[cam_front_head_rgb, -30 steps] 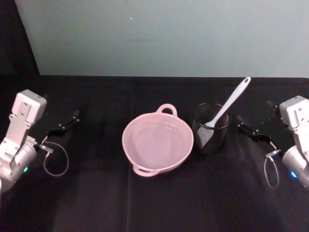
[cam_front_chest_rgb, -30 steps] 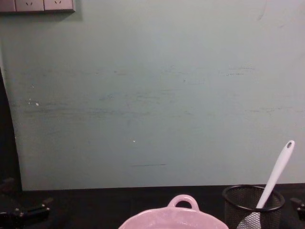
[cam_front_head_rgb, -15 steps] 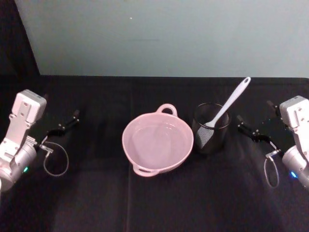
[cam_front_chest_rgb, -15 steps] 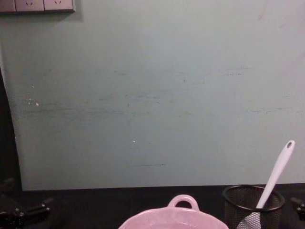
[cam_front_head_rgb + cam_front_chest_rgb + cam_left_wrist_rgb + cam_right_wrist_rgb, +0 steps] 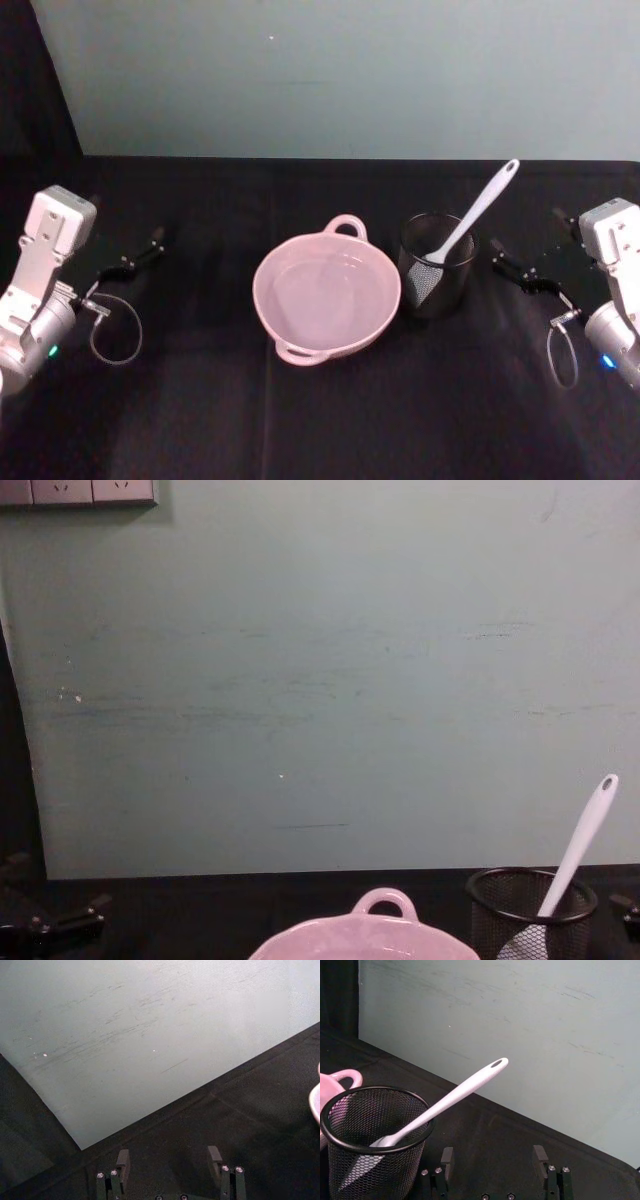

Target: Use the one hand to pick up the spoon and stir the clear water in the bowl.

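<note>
The left claw (image 5: 168, 1161) hung with its fingers spread and empty above the black bench (image 5: 200, 410) at the far left, well apart from the bowl. It sat just where it had a second before. The pale pink bowl (image 5: 260, 285) stood at the middle, loop handle toward the wall. The clear water (image 5: 325, 298) in it lay flat, showing as little more than a faint sheen. Just to the bowl's right stood the black wire-mesh cup (image 5: 447, 288); I could not tell whether the two touched. The white spoon (image 5: 478, 218) rested head-down inside the cup, its handle leaning up and out toward the right, untouched as before. The right claw (image 5: 493, 1156) was also spread wide and held nothing. It waited near the cup's right side, pointed toward it, with the handle's holed end above its fingers. Nothing had shifted over the last second, so by my reading the task had not yet begun. The right claw seemed better placed to take the spoon.
</note>
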{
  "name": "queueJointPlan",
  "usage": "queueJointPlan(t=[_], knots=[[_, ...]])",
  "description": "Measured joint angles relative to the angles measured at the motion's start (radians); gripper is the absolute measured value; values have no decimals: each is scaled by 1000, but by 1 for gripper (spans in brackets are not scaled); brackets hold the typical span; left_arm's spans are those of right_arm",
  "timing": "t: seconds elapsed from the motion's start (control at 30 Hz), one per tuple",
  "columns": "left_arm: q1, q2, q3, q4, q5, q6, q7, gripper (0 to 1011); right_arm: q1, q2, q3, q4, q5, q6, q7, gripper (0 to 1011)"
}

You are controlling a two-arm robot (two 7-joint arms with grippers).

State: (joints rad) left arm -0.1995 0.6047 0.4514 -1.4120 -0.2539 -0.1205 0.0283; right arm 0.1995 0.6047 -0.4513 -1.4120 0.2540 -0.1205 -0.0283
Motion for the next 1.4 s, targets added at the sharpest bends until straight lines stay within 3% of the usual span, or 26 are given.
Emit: queueJointPlan(t=[0.23,0.37,0.53,0.67,0.77,0.83,0.87,1.07,1.1,1.27,1.33,1.4], knots=[[0,0,0,0,0,0,0,1011,-13,2,10,-13,-2,-1,-4,1002],[0,0,0,0,0,0,0,1011,-52,13,36,-56,-3,-3,-16,1002],[0,0,0,0,0,0,0,1011,-122,32,85,-134,36,-9,-15,1003],[0,0,0,0,0,0,0,1011,-164,31,126,-179,101,-29,17,1002],[0,0,0,0,0,0,0,1011,-169,18,140,-184,143,-34,48,1002],[0,0,0,0,0,0,0,1011,-160,-7,154,-173,212,-35,100,1002],[0,0,0,0,0,0,0,1011,-160,-7,154,-173,212,-35,100,1003],[0,0,0,0,0,0,0,1011,-94,-98,181,-85,373,-17,220,1003],[0,0,0,0,0,0,0,1011,-94,-98,181,-85,373,-17,220,1002],[0,0,0,0,0,0,0,1011,-21,-183,210,10,505,42,299,1003],[0,0,0,0,0,0,0,1011,-12,-192,213,21,518,50,306,1003],[0,0,0,0,0,0,0,1011,24,-227,227,67,565,85,328,1003]])
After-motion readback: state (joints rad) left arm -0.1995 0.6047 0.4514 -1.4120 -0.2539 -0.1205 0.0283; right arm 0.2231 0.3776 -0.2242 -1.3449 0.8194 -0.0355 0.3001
